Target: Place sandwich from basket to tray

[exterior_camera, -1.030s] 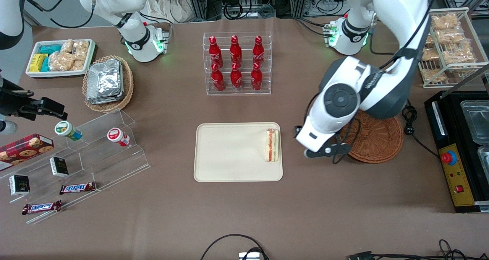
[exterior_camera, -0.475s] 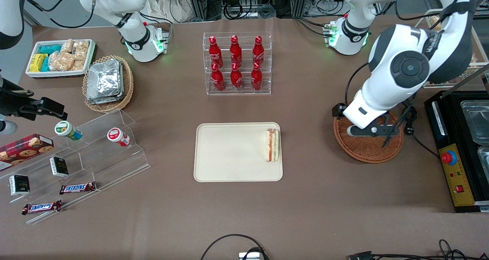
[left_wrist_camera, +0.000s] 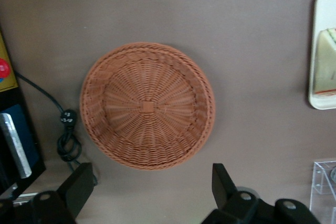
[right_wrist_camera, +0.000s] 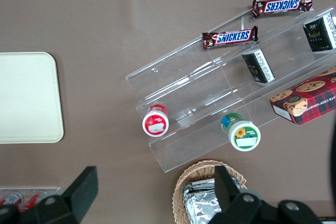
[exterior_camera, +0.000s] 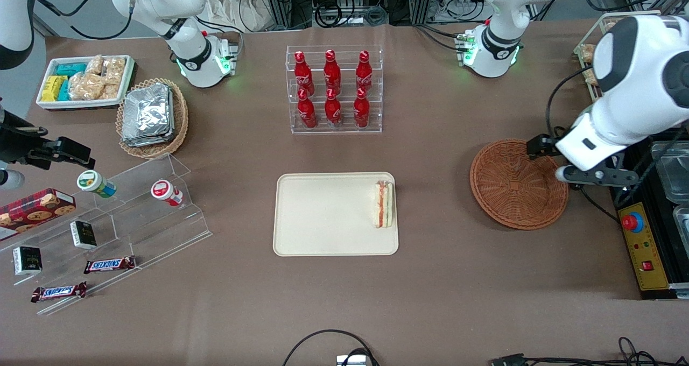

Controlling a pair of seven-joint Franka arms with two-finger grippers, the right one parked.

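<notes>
The sandwich (exterior_camera: pixel 384 204) stands on its edge on the cream tray (exterior_camera: pixel 323 215), close to the rim nearest the basket; the left wrist view catches it too, the sandwich (left_wrist_camera: pixel 325 59) on the tray (left_wrist_camera: pixel 319 100). The reddish-brown wicker basket (exterior_camera: pixel 517 185) (left_wrist_camera: pixel 147 106) holds nothing. My left gripper (exterior_camera: pixel 590 176) (left_wrist_camera: pixel 149 182) hangs above the table just off the basket's rim, toward the working arm's end. It is open, with only bare table between its fingers (left_wrist_camera: pixel 79 187).
A black machine with a red button (exterior_camera: pixel 632 222) lies beside the basket, a black cable (left_wrist_camera: pixel 65 140) between them. A rack of red bottles (exterior_camera: pixel 334 89) stands farther from the camera than the tray. Acrylic shelves (exterior_camera: pixel 107 220) and snack containers lie toward the parked arm's end.
The left arm has swung from beside the tray, across the basket, out toward the working arm's end, rising as it went. The sandwich has stayed on the tray.
</notes>
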